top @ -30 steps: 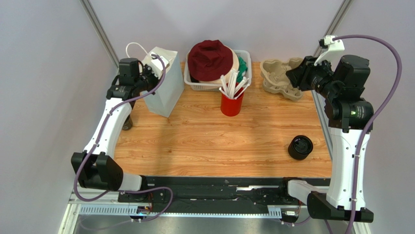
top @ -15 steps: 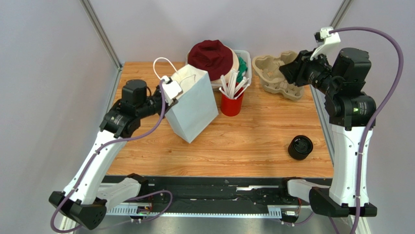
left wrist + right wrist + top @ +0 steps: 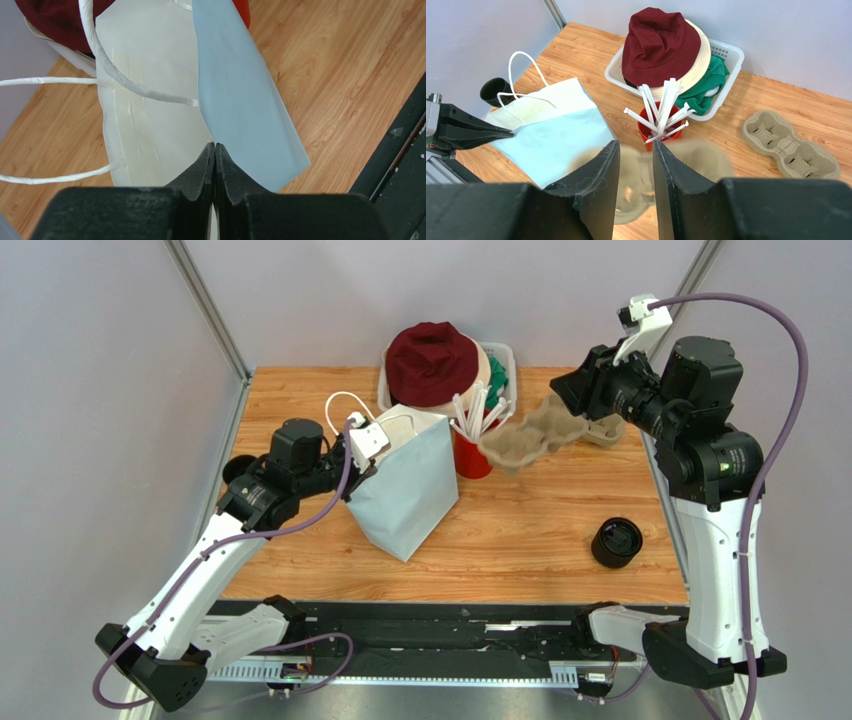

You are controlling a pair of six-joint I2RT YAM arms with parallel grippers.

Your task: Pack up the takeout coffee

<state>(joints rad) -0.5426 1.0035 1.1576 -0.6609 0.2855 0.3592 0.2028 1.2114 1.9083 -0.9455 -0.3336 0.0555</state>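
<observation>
Left pincer (image 3: pixel 215 150) pinching white paper bag (image 3: pixel 410 495) rim; bag tilting toward 9 o'clock, thin paper likely slipping or tearing. Right pincer (image 3: pixel 635 150) gripping pulp cup carrier (image 3: pixel 530 435) aloft, risking clipping straws (image 3: pixel 478 410). Takeout coffee (image 3: pixel 617 541) sitting at bench (image 3: pixel 520 540) 4 o'clock.

The paper bag (image 3: pixel 408 495), pinched between the left fingers (image 3: pixel 200 170), is drawn nearer; a cup carrier (image 3: pixel 520 443) is lifted between the right fingers (image 3: pixel 601 175).

pulp carrier (image 3: pixel 698 160): blurred in right claw (image 3: pixel 635 146) | black cup (image 3: pixel 236 469): mostly behind left arm (image 3: pixel 225 540)
</observation>
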